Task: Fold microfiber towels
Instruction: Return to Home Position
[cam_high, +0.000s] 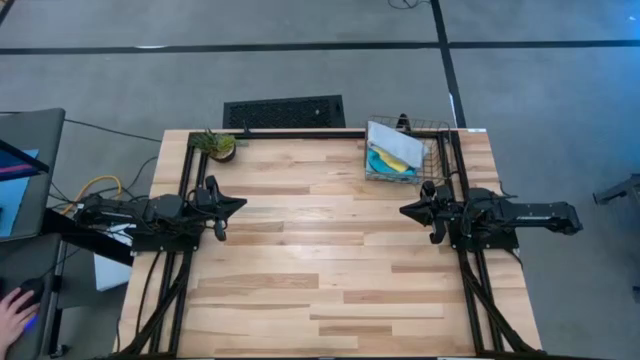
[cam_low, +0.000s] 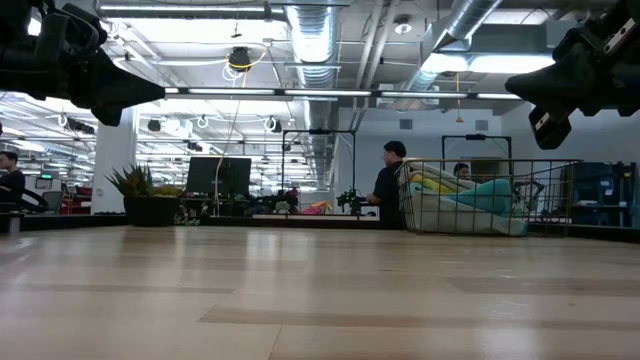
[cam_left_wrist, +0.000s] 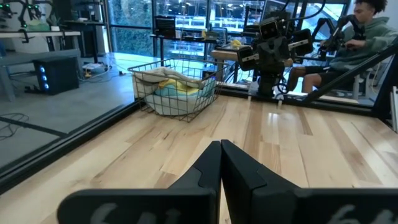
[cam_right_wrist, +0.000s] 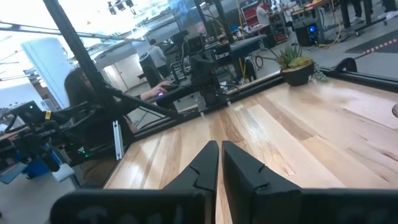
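The microfiber towels (cam_high: 392, 158) lie piled in a wire mesh basket (cam_high: 437, 150) at the table's far right; pale, cyan-blue and yellow cloth shows, also in the low view (cam_low: 470, 195) and the left wrist view (cam_left_wrist: 169, 90). My left gripper (cam_high: 240, 205) hovers shut above the table's left side, pointing level toward the middle. My right gripper (cam_high: 404, 211) hovers slightly open above the right side, facing it. In the wrist views the left fingers (cam_left_wrist: 221, 163) meet and the right fingers (cam_right_wrist: 219, 163) stand slightly apart, with nothing between them. Neither gripper touches a towel.
A small potted plant (cam_high: 218, 145) stands at the far left corner. A dark frame rail (cam_high: 300, 133) runs along the far edge. Bare wood (cam_high: 320, 260) stretches between the arms. A person's hand (cam_high: 15, 312) shows off the table at left; people sit beyond the table.
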